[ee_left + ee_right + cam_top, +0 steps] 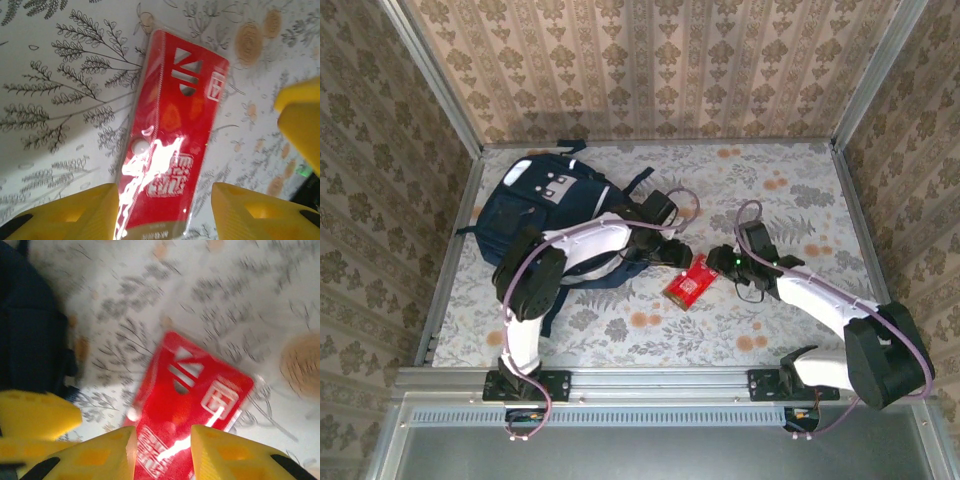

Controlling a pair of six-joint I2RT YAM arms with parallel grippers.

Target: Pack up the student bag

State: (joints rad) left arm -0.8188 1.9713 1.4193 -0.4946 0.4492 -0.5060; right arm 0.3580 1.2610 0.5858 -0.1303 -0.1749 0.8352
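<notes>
The student bag [545,205], a navy backpack with white patches, lies at the back left of the table; its dark fabric [30,330] fills the left of the right wrist view. A flat red plastic-wrapped packet [688,283] lies on the table to its right. Both grippers hover over the packet from opposite sides. My left gripper [672,256] is open, its yellow fingers straddling the packet's [170,135] near end [165,215]. My right gripper [722,264] is open by a narrower gap [163,455] over the packet [192,390]. Neither holds anything.
The table [790,190] has a floral grey cloth and is boxed in by wallpapered walls on three sides. A metal rail [650,380] runs along the near edge. The right gripper's finger [300,120] shows at the right of the left wrist view.
</notes>
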